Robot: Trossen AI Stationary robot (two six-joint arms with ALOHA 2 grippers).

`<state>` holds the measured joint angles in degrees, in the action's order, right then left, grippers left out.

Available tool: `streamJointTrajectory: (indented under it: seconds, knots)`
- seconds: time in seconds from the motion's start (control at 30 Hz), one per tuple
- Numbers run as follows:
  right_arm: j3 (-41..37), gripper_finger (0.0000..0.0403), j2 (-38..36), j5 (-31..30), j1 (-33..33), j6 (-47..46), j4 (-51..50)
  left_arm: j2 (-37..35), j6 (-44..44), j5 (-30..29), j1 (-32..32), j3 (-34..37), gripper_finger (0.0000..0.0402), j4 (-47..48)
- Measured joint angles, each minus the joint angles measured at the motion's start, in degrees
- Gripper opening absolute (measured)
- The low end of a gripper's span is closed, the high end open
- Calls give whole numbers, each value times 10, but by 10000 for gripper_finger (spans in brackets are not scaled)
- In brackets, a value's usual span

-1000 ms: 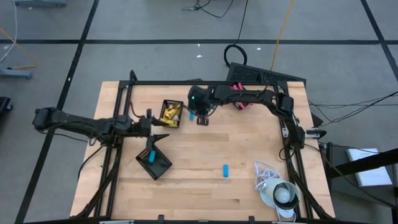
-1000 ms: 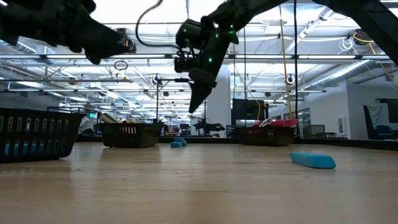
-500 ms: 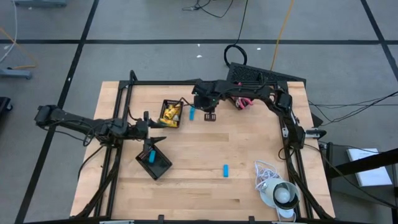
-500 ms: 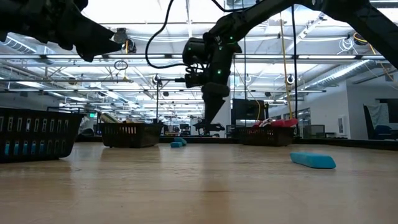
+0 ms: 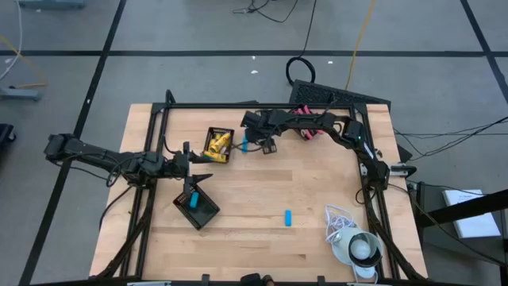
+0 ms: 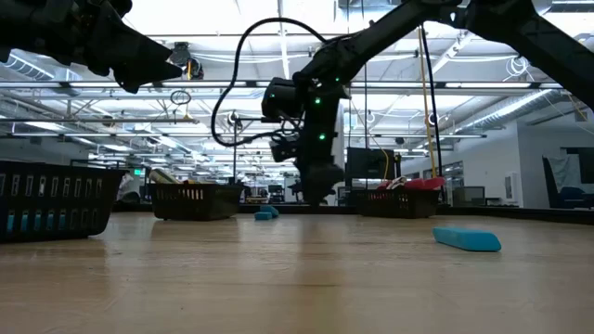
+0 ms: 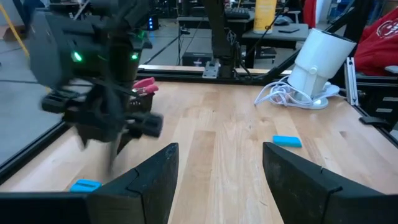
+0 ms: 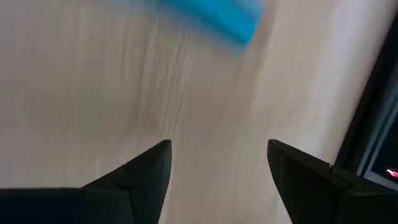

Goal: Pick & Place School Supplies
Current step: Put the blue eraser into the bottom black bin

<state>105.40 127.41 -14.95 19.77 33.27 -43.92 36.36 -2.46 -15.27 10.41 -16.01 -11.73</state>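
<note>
Reaching for blue piece [image 5: 245, 144] lying beside the yellow-filled tray [image 5: 217, 145]; right gripper [image 5: 264, 145] low just beside it, fingers spread, empty. Next: centre over piece, then pinch. Left gripper [image 5: 193, 168] waits, fingers spread.

No lettering, label, brand, number or sign can be read on anything in these views.

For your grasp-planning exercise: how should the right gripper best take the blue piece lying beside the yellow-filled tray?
Probably from straight above, fingers across the narrow middle of the blue piece: it lies flat, oblong, apart from the tray. The open right gripper is already beside it.
</note>
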Motion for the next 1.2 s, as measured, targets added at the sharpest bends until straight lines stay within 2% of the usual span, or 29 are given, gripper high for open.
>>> streamJointTrajectory:
  seconds: [0.1,0.2,0.37,0.63,0.77,0.87,0.97,1.03,1.2]
  knots:
    - [2,246,10,-3,1,35,36,0,0,-3,0,0,232,0]
    - [2,233,8,1,-1,69,30,0,0,-3,0,0,232,-1]
    - [2,220,9,34,0,94,60,0,0,-3,0,0,232,0]
    - [2,216,9,79,-5,81,97,0,5,-9,-2,0,232,-1]
    - [2,209,4,95,-23,46,106,5,-2,-39,-2,0,232,-6]
    - [0,206,-38,168,-34,-5,96,37,0,-58,-13,0,232,-32]
    - [-3,205,-101,301,-30,-88,140,107,0,-26,-51,0,232,-82]
    - [-21,207,-148,363,-24,-123,176,167,-7,3,-84,0,232,-120]
    - [-143,207,-299,402,-26,-162,311,299,-14,118,-174,-39,232,-171]
